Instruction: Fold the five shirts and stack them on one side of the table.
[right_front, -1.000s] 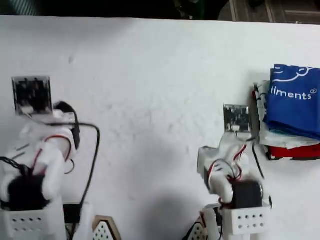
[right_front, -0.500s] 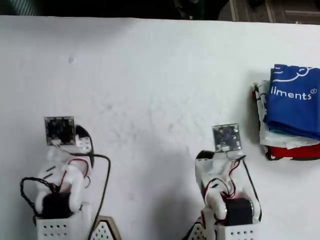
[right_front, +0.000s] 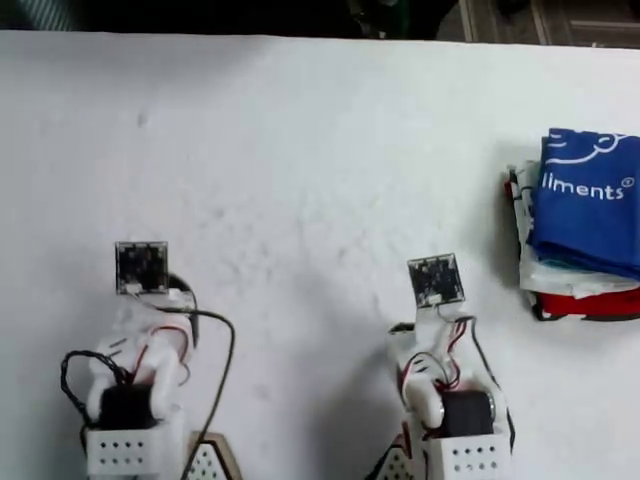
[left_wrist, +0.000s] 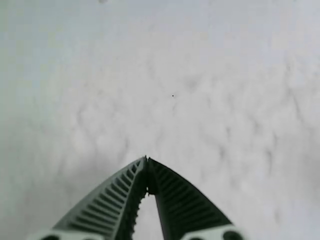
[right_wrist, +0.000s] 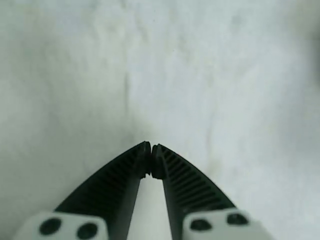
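A white, textured worktop (right_front: 320, 150) stretches beneath two robot arms, and the stack of folded shirts (right_front: 575, 270) sits at its right edge, roughly halfway between the far and near corners. A blue shirt (right_front: 590, 190) with white print lies on top of the pile, pale layers show beneath it, and a red shirt (right_front: 585, 303) lies at the bottom against the worktop. Both arms are drawn up at the near edge. One arm (right_front: 135, 380) stands by the near-left corner, and the other arm (right_front: 445, 395) stands to the right of that edge's middle, near the stack but clear of it. Each is topped by a small square camera board (right_front: 141, 267) facing up. Seen from its own wrist, the left gripper (left_wrist: 147, 161) hangs above the white surface with its ribbed fingers together and the tips meeting. The right gripper (right_wrist: 151, 149) is poised over the same surface, its dark fingertips pressed against each other.
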